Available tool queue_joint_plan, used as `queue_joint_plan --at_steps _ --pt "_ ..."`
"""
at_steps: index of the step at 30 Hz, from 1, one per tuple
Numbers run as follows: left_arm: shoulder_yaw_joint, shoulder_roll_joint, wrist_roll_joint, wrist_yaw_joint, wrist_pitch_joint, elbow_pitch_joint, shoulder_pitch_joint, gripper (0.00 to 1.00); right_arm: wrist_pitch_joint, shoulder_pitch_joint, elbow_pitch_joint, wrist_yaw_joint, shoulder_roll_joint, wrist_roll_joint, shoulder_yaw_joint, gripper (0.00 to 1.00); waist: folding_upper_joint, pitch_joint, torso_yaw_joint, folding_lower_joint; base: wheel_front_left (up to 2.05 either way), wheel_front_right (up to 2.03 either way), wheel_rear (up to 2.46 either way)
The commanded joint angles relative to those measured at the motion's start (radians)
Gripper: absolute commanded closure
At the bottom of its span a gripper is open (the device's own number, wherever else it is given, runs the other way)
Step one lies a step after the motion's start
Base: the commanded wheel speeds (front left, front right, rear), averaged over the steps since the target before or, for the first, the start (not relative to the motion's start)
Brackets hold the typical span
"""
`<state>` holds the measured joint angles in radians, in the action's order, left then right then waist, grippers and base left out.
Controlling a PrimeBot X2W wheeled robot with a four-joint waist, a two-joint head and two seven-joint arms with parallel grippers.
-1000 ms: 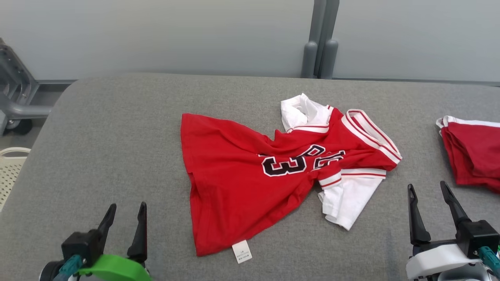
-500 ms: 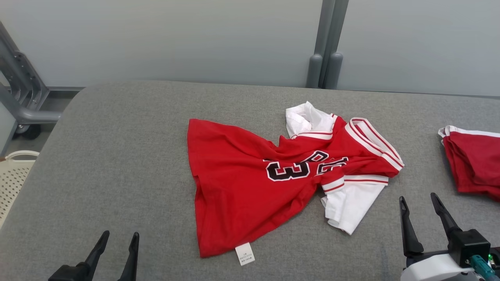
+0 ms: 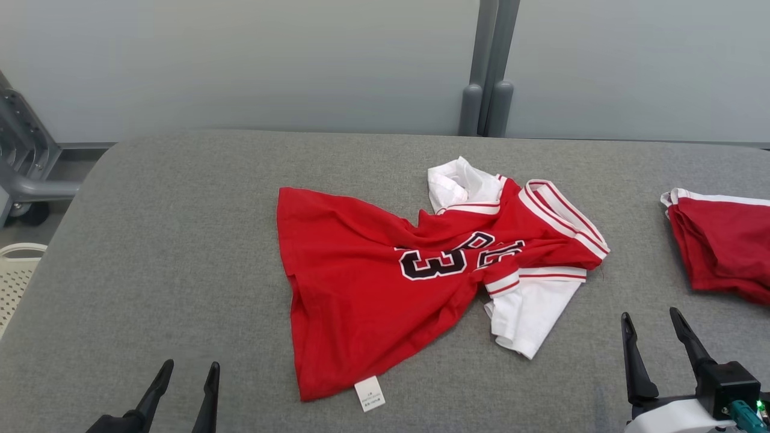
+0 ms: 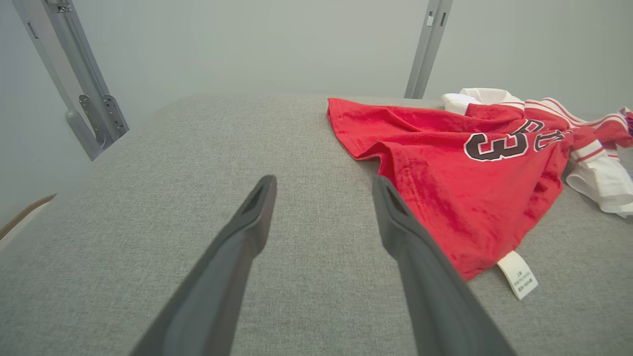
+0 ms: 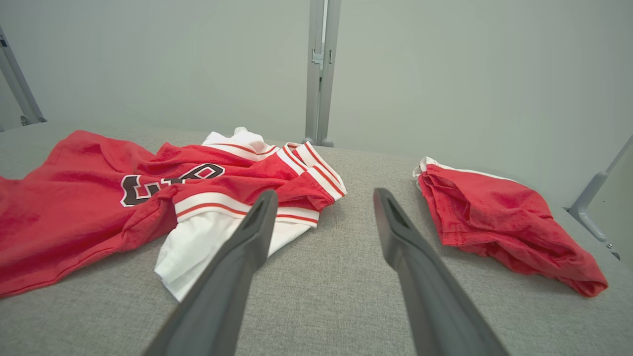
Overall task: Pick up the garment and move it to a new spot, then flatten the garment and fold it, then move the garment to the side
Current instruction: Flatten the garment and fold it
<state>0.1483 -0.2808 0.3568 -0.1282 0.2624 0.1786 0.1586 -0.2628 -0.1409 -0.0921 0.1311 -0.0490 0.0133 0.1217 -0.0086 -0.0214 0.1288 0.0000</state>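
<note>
Hovering beside the rumpled garment (image 3: 373, 288): left gripper (image 3: 190, 364) and right gripper (image 3: 649, 314), fingers spread, empty. Advise pinching opposite edges, avoiding bunched folds.

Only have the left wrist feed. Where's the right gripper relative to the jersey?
Observer: The right gripper is open, on the near right of the jersey, apart from its white sleeve.
Operator: Anything else on the table?
Observer: A second red garment lies bunched at the table's right end, apart from the jersey.
Operator: Off the left end?
Observer: A white basket sits there, lower than the tabletop.
</note>
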Motion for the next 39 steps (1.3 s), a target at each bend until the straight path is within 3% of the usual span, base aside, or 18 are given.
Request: queue_joint_plan --at_steps 1,39 --pt "0.004 0.000 -0.003 -0.003 0.002 -0.005 0.017 0.00 -0.003 -0.014 -0.003 -0.001 -0.003 -0.002 0.003 0.00 0.0086 -0.001 -0.003 0.0000 0.00 0.00 0.00" --pt "0.053 0.000 0.015 -0.003 0.002 -0.029 -0.024 0.00 -0.003 -0.019 -0.021 -0.001 -0.003 -0.034 0.007 0.00 0.0086 -0.007 -0.076 0.0000 0.00 0.00 0.00"
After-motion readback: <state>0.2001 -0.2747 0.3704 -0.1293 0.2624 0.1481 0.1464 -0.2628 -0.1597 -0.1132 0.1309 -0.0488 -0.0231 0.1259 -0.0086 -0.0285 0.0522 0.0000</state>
